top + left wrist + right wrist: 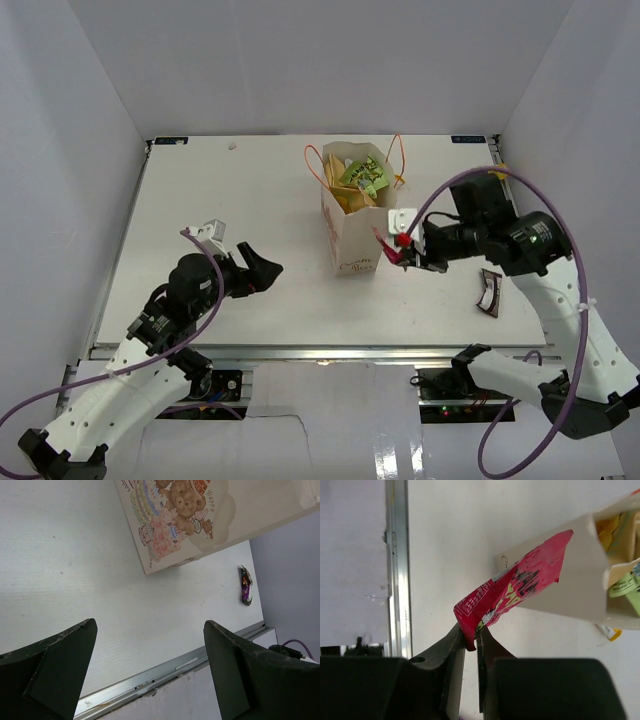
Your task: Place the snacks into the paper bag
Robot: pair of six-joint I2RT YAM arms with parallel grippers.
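The right gripper [470, 639], pinched on a corner of a pink-red packet [517, 592], holds it in the air, clear of the paper bag's [350, 245] outer wall, as the left gripper [262, 270] hangs open.

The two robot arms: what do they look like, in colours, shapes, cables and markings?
Both the left arm and the right arm have white shell links and black joint housings. The left gripper and right gripper have black, wedge-shaped fingers. A thin purple cable loops along each arm. A small green light glows on the right arm.
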